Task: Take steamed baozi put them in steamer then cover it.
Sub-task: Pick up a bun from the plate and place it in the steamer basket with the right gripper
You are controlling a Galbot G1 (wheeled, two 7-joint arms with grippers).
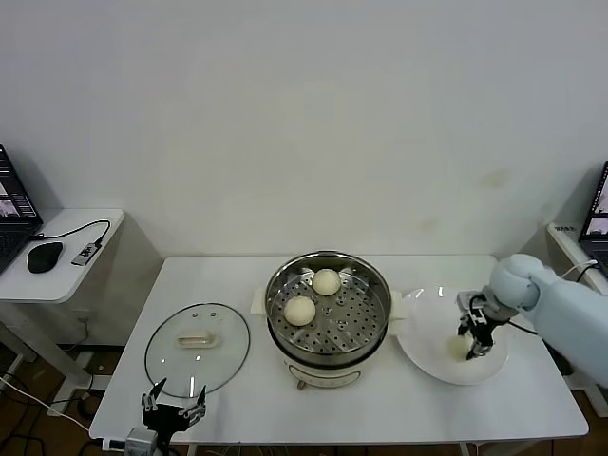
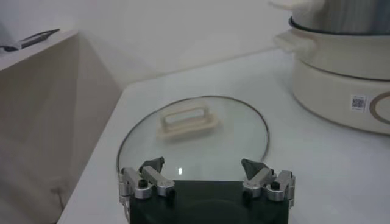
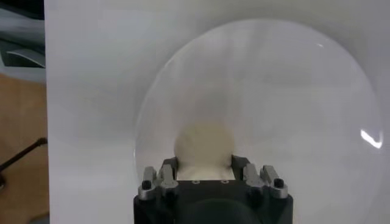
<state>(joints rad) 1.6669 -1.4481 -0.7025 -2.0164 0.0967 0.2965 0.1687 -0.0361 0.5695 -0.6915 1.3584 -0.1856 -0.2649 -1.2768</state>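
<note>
The steamer [image 1: 328, 255] stands mid-table with two baozi [image 1: 326, 281] [image 1: 300, 311] on its perforated tray. My right gripper [image 1: 472, 353] is down on the white plate [image 1: 427, 356], shut on a third baozi [image 1: 457, 348]. The right wrist view shows that baozi [image 3: 204, 143] pressed between the fingers of my right gripper [image 3: 204, 163], on the plate [image 3: 274, 91]. A fourth baozi is not in view. The cover [image 1: 223, 356] lies flat to the left of the steamer. My left gripper [image 1: 174, 410] waits open at the table's front edge, just short of the cover [image 2: 195, 143].
A side table [image 1: 66, 275] with a mouse [image 1: 44, 256] and a laptop stands at the left. Another laptop [image 1: 598, 214] sits at the far right. The steamer's white base [image 2: 341, 79] shows in the left wrist view.
</note>
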